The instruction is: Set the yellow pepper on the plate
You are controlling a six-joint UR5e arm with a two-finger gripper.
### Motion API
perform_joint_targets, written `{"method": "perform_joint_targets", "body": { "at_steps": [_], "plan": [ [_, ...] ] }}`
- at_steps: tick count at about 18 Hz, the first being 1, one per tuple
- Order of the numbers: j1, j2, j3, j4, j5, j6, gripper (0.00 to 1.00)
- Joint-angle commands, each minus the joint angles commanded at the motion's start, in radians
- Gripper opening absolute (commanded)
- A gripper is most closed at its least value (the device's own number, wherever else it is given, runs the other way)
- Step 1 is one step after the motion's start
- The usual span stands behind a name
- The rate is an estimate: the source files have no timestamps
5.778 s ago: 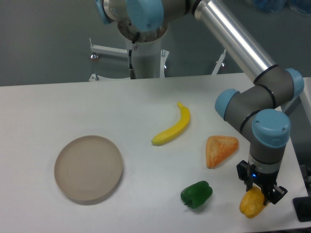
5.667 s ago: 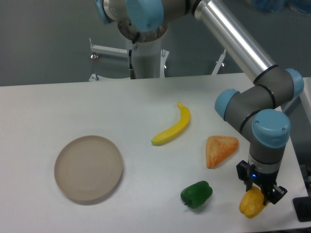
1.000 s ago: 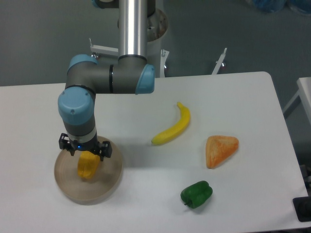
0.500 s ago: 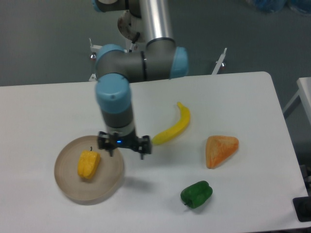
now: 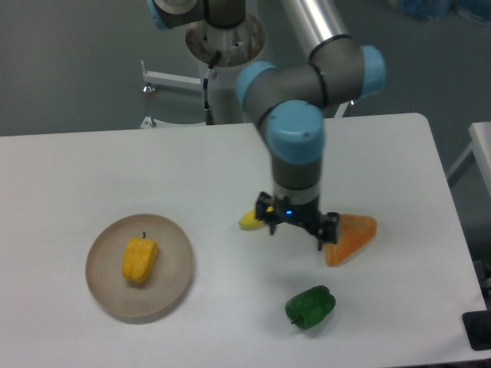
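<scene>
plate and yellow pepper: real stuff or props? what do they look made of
The plate: probably wood or a matte composite. It is a thick beige-tan disc with a dull, even surface and no glaze shine.
The yellow pepper: likely moulded plastic or foam, a toy. Its colour is flat and uniform, with soft blocky lobes and only faint sheen. A real one can't be ruled out from this view.

My small lobed yellow-orange pepper (image 5: 140,260) has a short dark stem and sits on the round flat beige-tan plate (image 5: 175,280). White tabletop (image 5: 92,176). Long curved banana (image 5: 249,221), yellow. Triangular wedge (image 5: 353,234), orange with paler mottling. Blocky glossy bell pepper (image 5: 310,307), dark green. My black two-finger gripper (image 5: 297,230) shows a small blue light; my arm (image 5: 295,146) is grey with light-blue joint caps and a silver tube.
</scene>
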Motion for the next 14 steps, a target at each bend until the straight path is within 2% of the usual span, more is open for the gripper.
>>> {"method": "perform_joint_targets", "body": {
  "at_steps": [5,10,14],
  "plan": [
    [0.023,-0.005,0.005,0.006,0.006,0.096,1.00],
    [0.026,-0.044,0.017,0.089,0.008,0.103,1.00],
    [0.026,-0.049,0.018,0.095,0.008,0.106,1.00]
  ]
}}
